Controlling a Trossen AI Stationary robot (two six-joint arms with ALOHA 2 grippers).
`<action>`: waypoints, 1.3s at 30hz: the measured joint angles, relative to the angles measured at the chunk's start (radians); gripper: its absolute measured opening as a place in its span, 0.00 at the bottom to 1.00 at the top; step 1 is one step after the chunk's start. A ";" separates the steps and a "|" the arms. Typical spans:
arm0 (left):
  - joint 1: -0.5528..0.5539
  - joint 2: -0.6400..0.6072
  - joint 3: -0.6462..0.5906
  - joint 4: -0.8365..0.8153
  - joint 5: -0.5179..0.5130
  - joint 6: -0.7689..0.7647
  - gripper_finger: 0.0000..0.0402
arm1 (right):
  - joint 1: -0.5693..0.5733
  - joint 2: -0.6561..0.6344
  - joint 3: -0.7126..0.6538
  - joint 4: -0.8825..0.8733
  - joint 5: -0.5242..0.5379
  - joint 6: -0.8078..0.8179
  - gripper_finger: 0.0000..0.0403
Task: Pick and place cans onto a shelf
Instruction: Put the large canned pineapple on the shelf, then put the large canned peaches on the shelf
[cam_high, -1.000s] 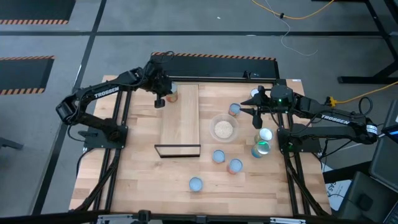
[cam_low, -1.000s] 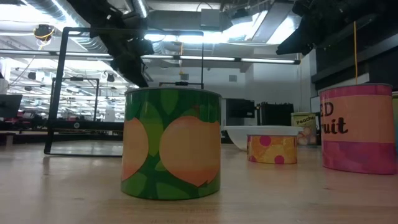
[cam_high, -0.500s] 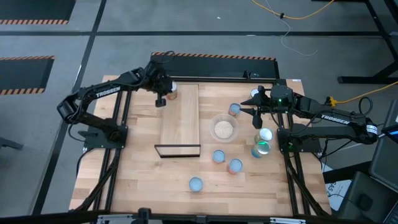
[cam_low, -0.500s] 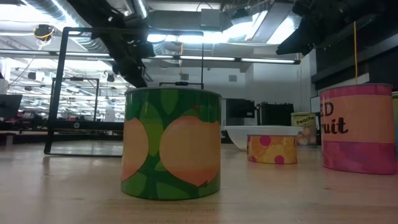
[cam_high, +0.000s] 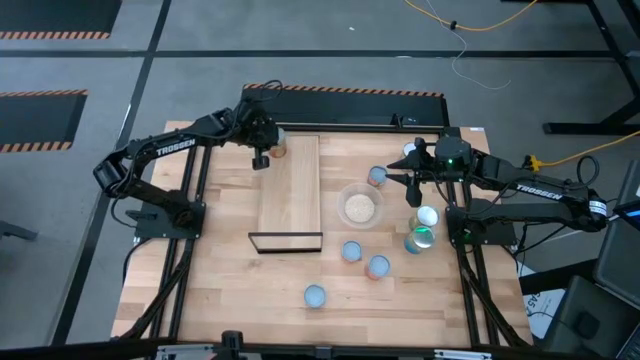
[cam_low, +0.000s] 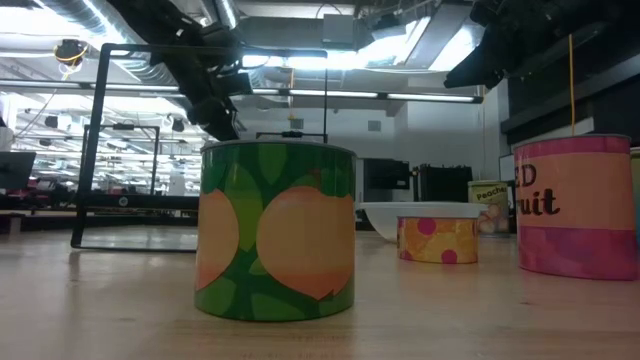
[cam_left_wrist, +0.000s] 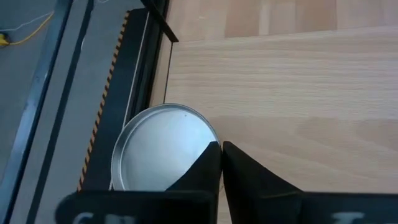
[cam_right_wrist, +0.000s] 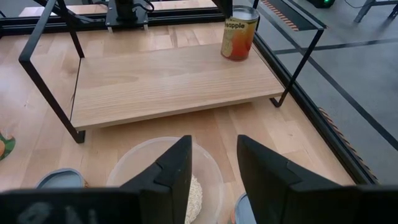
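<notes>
"TROSSEN" on left arm (cam_high: 170, 148)

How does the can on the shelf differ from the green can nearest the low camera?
The can on the shelf stands on the shelf at its far corner, under the left gripper; the green can stands on the table, with no gripper near. The shelf can's label is orange and pale; the green can's shows peach fruit on green. Both stand upright.
</notes>
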 joint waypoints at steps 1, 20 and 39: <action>0.000 0.000 0.000 0.000 0.000 0.000 0.05 | 0.000 0.000 0.000 0.000 0.000 0.001 0.33; 0.000 0.000 0.000 0.001 0.002 0.000 0.20 | 0.000 0.000 0.000 0.000 0.000 0.000 0.33; -0.008 -0.043 0.000 0.065 0.007 -0.006 0.20 | 0.000 0.000 0.000 0.010 0.000 0.001 0.42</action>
